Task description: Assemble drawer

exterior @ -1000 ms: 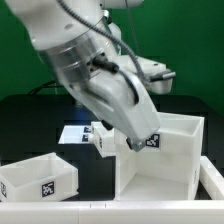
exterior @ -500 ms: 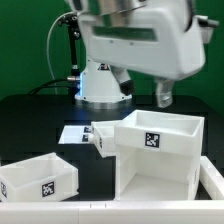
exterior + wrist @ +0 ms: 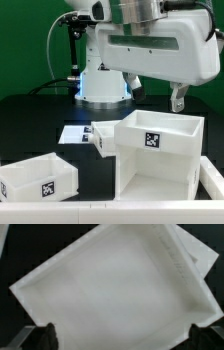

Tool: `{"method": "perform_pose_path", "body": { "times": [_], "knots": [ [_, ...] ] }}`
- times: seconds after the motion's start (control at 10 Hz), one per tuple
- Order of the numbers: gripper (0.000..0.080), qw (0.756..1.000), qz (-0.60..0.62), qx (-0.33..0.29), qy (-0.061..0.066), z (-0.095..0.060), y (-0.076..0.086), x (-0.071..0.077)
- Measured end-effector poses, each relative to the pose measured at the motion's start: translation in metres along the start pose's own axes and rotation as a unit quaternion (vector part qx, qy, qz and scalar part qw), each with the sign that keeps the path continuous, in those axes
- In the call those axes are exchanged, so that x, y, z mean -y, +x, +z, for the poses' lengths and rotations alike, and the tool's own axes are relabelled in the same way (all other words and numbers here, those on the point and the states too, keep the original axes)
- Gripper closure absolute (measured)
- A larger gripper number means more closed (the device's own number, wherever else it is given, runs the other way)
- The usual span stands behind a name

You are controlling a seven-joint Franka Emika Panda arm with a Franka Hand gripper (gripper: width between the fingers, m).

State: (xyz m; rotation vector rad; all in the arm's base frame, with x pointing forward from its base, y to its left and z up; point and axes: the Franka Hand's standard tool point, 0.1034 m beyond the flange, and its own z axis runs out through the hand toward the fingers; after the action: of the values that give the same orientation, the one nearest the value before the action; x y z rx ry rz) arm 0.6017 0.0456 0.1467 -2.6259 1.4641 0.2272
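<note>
Rising and swinging toward the right of the exterior frame, the arm (image 3: 160,45) has left the low spot it held by the casing a second ago and now fills the top of the picture. None of the drawer parts has shifted.

Below it, the casing (image 3: 178,142) stands in the middle right, its tag facing the camera. In the wrist view a plain white surface fills almost the whole frame, most likely part of this casing seen from above.

Nothing looks fitted yet. The tray (image 3: 25,186) sits in the lower left corner, well apart from the casing. The smaller tray (image 3: 103,140) lies at mid-frame against the casing's left side. Both are outside it, so I judge that the sliding-in is all still to do.

Just left of the smaller tray, the marker board (image 3: 72,133) lies flat on the black table (image 3: 40,112). That tray crowds the casing's left wall. A white edge in the lower right corner is cut off and I cannot tell what it is.

The gripper (image 3: 120,336) is spread wide, with nothing between its fingers (image 3: 44,336).
</note>
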Motion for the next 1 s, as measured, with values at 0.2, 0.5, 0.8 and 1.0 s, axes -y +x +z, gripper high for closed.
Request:
{"method": "perform_pose_path", "body": {
  "times": [0.2,0.5,0.8,1.0],
  "knots": [
    [0.0151,0.998,-0.068,-0.008,0.004,-0.003,0.01,-0.007],
    [0.0151,0.986,-0.165,-0.038,0.012,0.008,0.03,-0.024],
    [0.0151,0.984,-0.169,-0.061,0.015,0.035,0.038,-0.033],
    [0.0165,0.984,-0.166,-0.062,0.018,0.036,0.038,-0.033]
  ]
}}
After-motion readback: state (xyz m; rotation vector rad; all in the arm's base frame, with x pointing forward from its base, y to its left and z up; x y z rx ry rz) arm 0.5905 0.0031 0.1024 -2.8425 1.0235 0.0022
